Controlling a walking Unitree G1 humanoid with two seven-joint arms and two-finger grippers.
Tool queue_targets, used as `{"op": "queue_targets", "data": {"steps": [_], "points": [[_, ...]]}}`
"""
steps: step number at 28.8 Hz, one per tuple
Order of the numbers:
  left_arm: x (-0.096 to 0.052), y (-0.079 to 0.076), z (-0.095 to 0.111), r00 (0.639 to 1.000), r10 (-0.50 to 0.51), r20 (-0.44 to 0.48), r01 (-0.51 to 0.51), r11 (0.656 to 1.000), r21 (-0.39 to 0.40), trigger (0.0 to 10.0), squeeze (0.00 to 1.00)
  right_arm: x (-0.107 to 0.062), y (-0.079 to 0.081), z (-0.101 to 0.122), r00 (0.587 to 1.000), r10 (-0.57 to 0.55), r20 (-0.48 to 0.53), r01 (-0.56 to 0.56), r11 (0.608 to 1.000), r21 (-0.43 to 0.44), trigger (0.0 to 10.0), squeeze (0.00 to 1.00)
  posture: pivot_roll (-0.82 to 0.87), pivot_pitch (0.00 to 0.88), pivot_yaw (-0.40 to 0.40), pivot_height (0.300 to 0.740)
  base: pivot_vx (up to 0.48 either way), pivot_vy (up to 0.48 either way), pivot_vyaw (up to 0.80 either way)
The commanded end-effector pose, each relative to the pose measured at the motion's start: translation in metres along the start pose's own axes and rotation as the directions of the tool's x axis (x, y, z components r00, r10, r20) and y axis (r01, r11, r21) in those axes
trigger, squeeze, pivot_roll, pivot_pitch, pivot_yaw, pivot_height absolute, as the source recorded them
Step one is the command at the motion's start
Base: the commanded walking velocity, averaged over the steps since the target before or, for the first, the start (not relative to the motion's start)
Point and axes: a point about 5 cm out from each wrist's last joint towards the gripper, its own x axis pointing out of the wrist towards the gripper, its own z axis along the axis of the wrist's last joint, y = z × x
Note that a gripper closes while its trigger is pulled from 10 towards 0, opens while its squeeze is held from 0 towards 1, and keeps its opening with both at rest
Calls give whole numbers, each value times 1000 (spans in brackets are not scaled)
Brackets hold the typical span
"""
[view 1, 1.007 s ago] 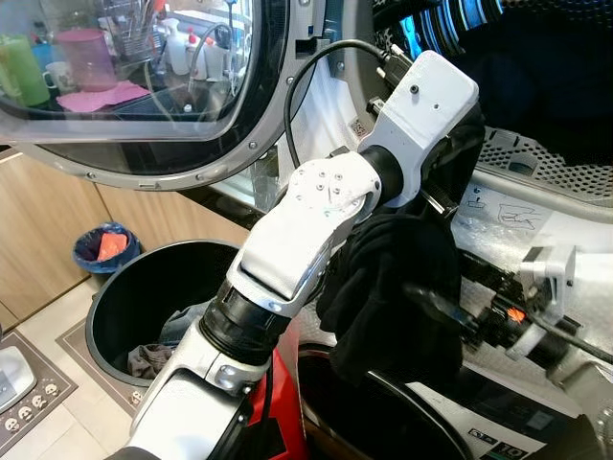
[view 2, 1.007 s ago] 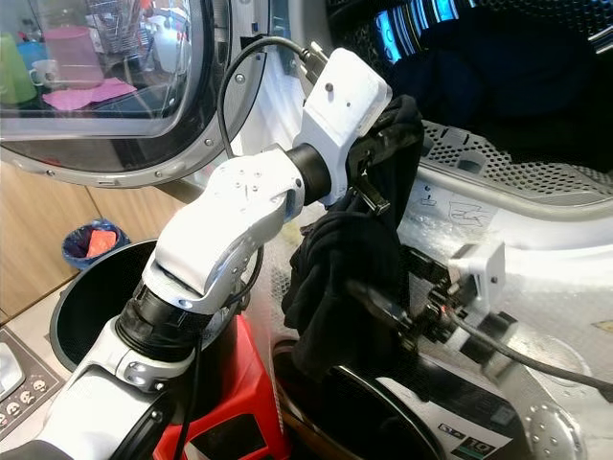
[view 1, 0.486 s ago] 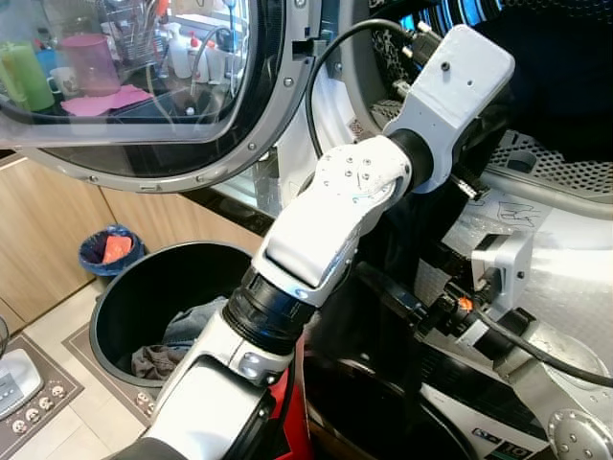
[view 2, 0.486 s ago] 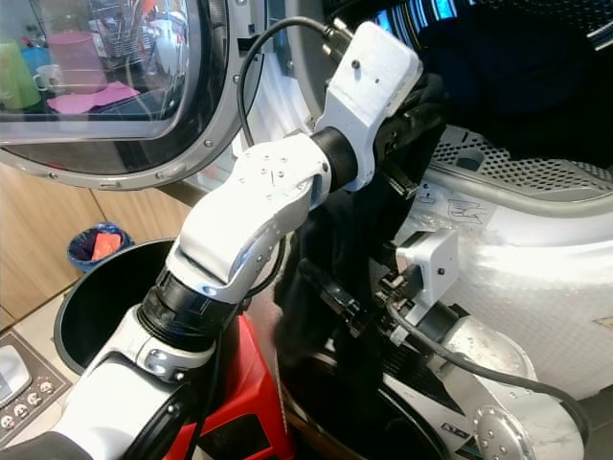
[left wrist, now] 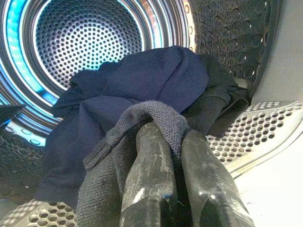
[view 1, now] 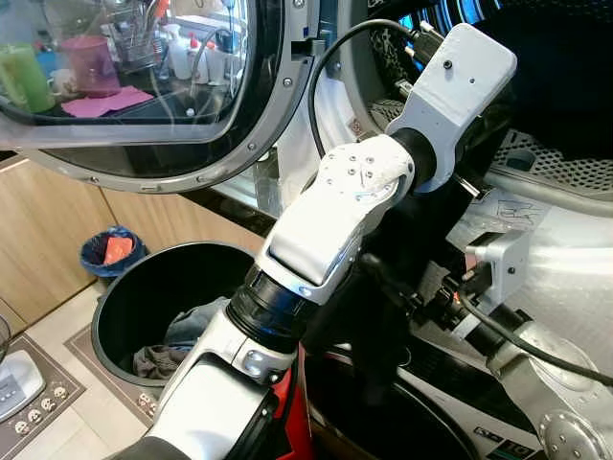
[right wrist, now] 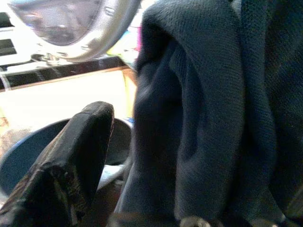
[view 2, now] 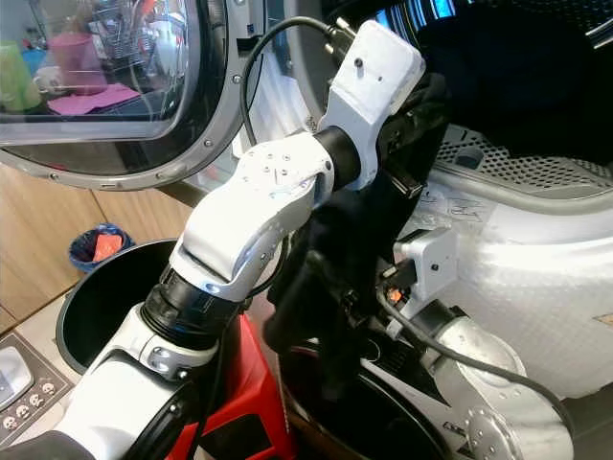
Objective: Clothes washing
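My left gripper (left wrist: 173, 137) is shut on a dark grey knit garment (left wrist: 142, 118) and holds it up at the mouth of the washer drum (left wrist: 80, 33). Navy clothes (left wrist: 142, 80) lie inside the drum behind it. The garment (view 2: 354, 240) hangs down from the left wrist in front of the machine. My right gripper (view 1: 378, 273) reaches in from the right against the hanging cloth, lower down. It is open. One of its fingers (right wrist: 71, 156) shows beside the cloth (right wrist: 203, 109), and the other is hidden by it.
The round washer door (view 1: 144, 86) stands open at upper left. A black laundry bin (view 1: 124, 316) with a few clothes sits on the floor to the left, with a small blue bin (view 1: 107, 249) beyond it. A red object (view 2: 249, 402) and another dark tub (view 1: 383, 422) lie below the arms.
The left arm still holds the garment at the drum opening. The right gripper has moved left into the hanging cloth.
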Motion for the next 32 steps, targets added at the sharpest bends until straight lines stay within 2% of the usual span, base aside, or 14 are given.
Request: {"op": "queue_targets", "data": {"steps": [1, 7, 11, 12, 14, 15, 16, 17, 21, 26, 32], "points": [[2, -3, 20, 997, -23, 75, 22, 1000, 16, 10000, 0, -1, -7, 0, 999, -43, -2, 43, 999, -4, 10000, 0, -2, 109, 29, 740, 0, 0, 0], [2, -3, 19, 997, -20, 72, 20, 1000, -2, 10000, 0, 1, -12, 1, 995, -101, 3, 101, 995, -1, 10000, 0, -2, 112, 33, 740, 0, 0, 0], [3, -4, 19, 997, -20, 73, 20, 1000, -4, 10000, 0, 6, -2, 2, 998, -53, 17, 52, 997, 49, 10000, 0, -2, 112, 35, 740, 0, 0, 0], [3, -4, 19, 997, -19, 74, 19, 1000, -4, 10000, 0, 7, -1, 0, 998, -61, 9, 60, 996, 65, 4000, 0, -2, 112, 35, 740, 0, 0, 0], [3, -3, 20, 997, -11, 72, 11, 1000, -3, 10000, 0, 8, -1, 0, 998, -65, 6, 65, 995, 69, 3725, 0, 3, 111, 35, 740, 0, 0, 0], [4, -3, 20, 997, -8, 73, 8, 1000, -4, 10000, 0, 8, 0, -1, 997, -71, 1, 71, 995, 70, 784, 0, 5, 109, 35, 740, 0, 0, 0], [4, -3, 20, 997, -7, 74, 7, 1000, -5, 10000, 0, 8, 0, -2, 997, -75, -3, 75, 995, 70, 784, 0, 5, 109, 35, 740, 0, 0, 0], [4, -2, 21, 997, -3, 77, 3, 1000, -3, 10000, 0, 9, 0, -2, 997, -77, -8, 77, 994, 72, 0, 0, 6, 108, 35, 740, 0, 0, 0], [4, 0, 22, 997, 16, 80, -15, 1000, -15, 10000, 0, 10, 3, -6, 997, -65, -40, 67, 996, 51, 0, 0, 9, 108, 32, 740, 0, 0, 0], [5, 3, 22, 996, 55, 72, -53, 998, -38, 10000, 0, 11, -1, -7, 993, -108, -53, 108, 994, 3, 0, 0, 10, 108, 30, 740, 0, 0, 0], [5, 3, 23, 995, 69, 75, -66, 997, -43, 10000, 0, 14, -2, -5, 990, -129, -49, 129, 992, 3, 0, 0, 11, 106, 27, 740, 0, 0, 0]]}}
